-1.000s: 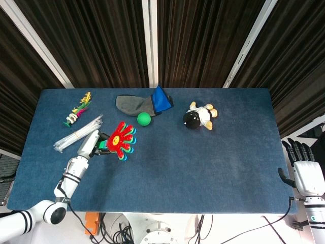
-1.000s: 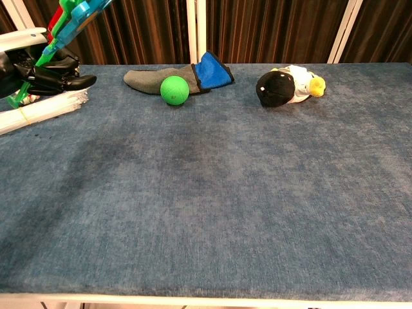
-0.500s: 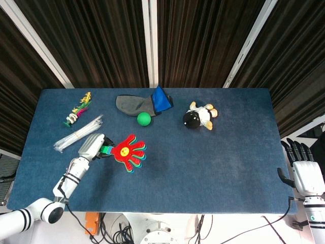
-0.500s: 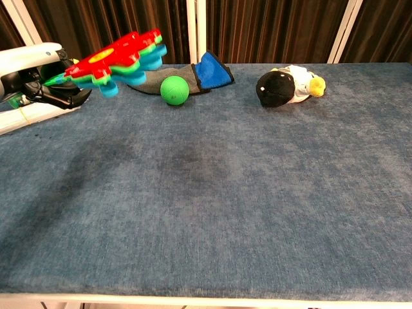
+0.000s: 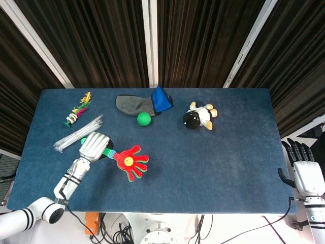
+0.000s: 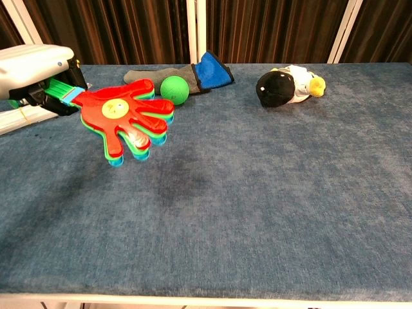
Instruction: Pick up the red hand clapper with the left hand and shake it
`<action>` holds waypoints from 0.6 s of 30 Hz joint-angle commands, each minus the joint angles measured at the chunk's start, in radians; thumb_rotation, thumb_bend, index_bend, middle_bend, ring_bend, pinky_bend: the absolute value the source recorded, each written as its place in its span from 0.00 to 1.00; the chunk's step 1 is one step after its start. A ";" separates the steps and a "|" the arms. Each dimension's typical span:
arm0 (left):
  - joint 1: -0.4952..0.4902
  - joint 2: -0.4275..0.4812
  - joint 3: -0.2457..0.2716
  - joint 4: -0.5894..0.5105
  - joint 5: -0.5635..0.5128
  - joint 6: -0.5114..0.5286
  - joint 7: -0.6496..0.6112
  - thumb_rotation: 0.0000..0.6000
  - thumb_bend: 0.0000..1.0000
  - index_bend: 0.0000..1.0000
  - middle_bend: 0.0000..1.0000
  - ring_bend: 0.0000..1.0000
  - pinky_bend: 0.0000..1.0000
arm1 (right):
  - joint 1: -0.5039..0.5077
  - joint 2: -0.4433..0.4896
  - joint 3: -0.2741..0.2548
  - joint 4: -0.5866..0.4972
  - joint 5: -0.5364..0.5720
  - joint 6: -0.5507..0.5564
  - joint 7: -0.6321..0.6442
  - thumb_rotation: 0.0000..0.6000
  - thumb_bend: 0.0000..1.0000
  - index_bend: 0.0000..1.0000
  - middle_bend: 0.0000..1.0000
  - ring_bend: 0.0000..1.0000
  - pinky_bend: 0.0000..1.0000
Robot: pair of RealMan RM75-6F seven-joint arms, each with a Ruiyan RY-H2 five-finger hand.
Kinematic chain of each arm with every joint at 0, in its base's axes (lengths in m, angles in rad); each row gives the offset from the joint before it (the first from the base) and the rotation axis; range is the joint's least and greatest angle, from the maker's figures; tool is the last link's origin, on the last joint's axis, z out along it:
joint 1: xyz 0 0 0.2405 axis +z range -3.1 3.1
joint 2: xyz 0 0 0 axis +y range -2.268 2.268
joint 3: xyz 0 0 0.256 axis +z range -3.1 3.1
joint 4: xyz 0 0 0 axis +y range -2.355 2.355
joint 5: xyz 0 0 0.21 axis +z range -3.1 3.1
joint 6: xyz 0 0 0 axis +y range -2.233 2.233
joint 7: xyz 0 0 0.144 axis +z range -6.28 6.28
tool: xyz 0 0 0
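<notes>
The left hand (image 5: 93, 145) reaches in from the near left corner of the table (image 5: 218, 168), back of the hand up, its forearm sloping away toward the table's near edge. Its fingers are wrapped around the green handle of the red hand clapper (image 5: 131, 161), which sticks out to the right of the hand with its palm face up. In the chest view the left hand (image 6: 32, 67) holds the red hand clapper (image 6: 122, 119) clear above the cloth, a shadow lying on the table below it. The clapper is in front of the green ball (image 5: 144, 119) and to its left.

The right hand (image 5: 304, 170) hangs off the table's right near corner, fingers straight and apart, holding nothing.
</notes>
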 commanded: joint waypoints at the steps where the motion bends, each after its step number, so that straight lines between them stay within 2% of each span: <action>1: 0.037 0.052 -0.137 -0.191 -0.207 -0.099 -0.758 1.00 0.68 1.00 1.00 1.00 1.00 | -0.001 0.001 0.001 0.002 0.001 0.002 0.003 1.00 0.31 0.00 0.00 0.00 0.00; 2: 0.047 0.075 -0.175 -0.220 -0.238 -0.135 -0.905 1.00 0.68 1.00 1.00 1.00 1.00 | -0.001 0.001 0.002 0.003 0.002 0.002 0.005 1.00 0.31 0.00 0.00 0.00 0.00; 5: 0.080 0.113 -0.253 -0.246 -0.257 -0.201 -1.228 1.00 0.68 1.00 1.00 1.00 1.00 | -0.001 0.000 0.001 0.005 0.002 0.000 0.007 1.00 0.31 0.00 0.00 0.00 0.00; 8: 0.108 0.131 -0.298 -0.246 -0.229 -0.237 -1.466 1.00 0.68 1.00 1.00 1.00 1.00 | 0.000 -0.003 -0.001 0.006 0.001 -0.004 0.006 1.00 0.31 0.00 0.00 0.00 0.00; 10: 0.122 0.140 -0.311 -0.240 -0.185 -0.245 -1.579 1.00 0.68 1.00 1.00 1.00 1.00 | 0.001 -0.005 -0.001 0.006 0.001 -0.005 0.004 1.00 0.31 0.00 0.00 0.00 0.00; 12: 0.125 0.147 -0.311 -0.230 -0.140 -0.245 -1.640 1.00 0.68 1.00 1.00 1.00 1.00 | 0.001 -0.005 -0.001 0.005 -0.001 -0.004 0.002 1.00 0.31 0.00 0.00 0.00 0.00; 14: 0.120 0.150 -0.297 -0.205 -0.080 -0.230 -1.642 1.00 0.67 1.00 1.00 1.00 1.00 | 0.002 -0.005 -0.001 0.002 -0.003 -0.002 -0.002 1.00 0.31 0.00 0.00 0.00 0.00; 16: 0.109 0.146 -0.264 -0.159 -0.011 -0.193 -1.532 1.00 0.68 1.00 1.00 1.00 1.00 | 0.001 -0.004 -0.001 0.000 -0.004 -0.001 -0.004 1.00 0.31 0.00 0.00 0.00 0.00; 18: 0.093 0.112 -0.213 -0.064 0.090 -0.100 -1.193 1.00 0.68 1.00 1.00 1.00 1.00 | 0.001 -0.003 -0.001 -0.001 -0.003 -0.001 -0.005 1.00 0.31 0.00 0.00 0.00 0.00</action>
